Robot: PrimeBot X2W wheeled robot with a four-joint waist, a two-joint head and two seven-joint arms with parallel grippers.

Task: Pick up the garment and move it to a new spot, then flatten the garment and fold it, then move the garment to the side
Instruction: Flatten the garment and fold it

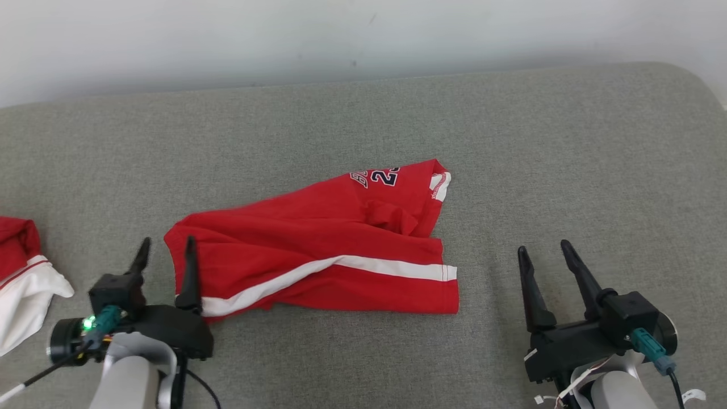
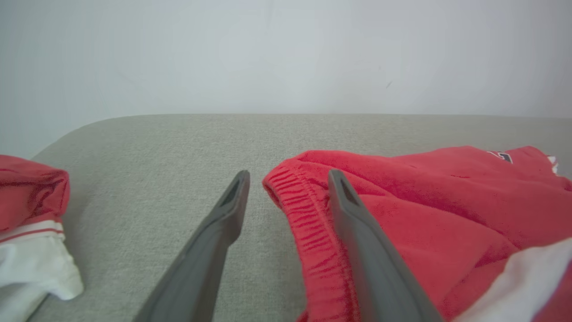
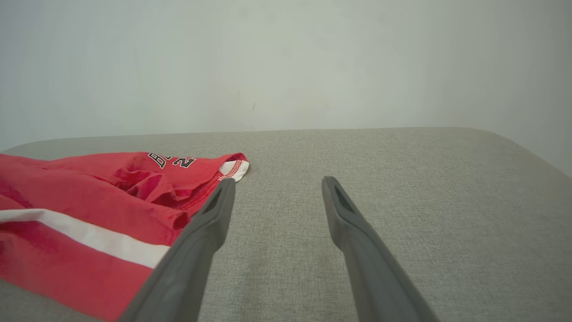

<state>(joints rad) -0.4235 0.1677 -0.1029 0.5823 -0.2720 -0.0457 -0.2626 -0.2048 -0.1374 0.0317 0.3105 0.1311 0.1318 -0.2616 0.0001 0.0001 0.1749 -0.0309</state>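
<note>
The garment [image 1: 324, 250] is a pair of red shorts with a white side stripe and dark lettering, lying folded in the middle of the grey padded surface [image 1: 568, 170]. My left gripper [image 1: 166, 250] is open at the shorts' left end, over the elastic waistband [image 2: 308, 219]; nothing is gripped between its fingers. In the left wrist view the garment [image 2: 424, 201] spreads to the right. My right gripper [image 1: 544, 254] is open over bare padding, a little right of the hem. From the right wrist, the garment [image 3: 89, 201] lies to the left of its fingers [image 3: 210, 223].
Another red and white garment [image 1: 23, 284] lies at the left edge of the surface, also seen as a bundle [image 2: 31, 232] from the left wrist. A pale wall [image 1: 363, 40] stands behind the far edge. Bare padding spreads right and behind the shorts.
</note>
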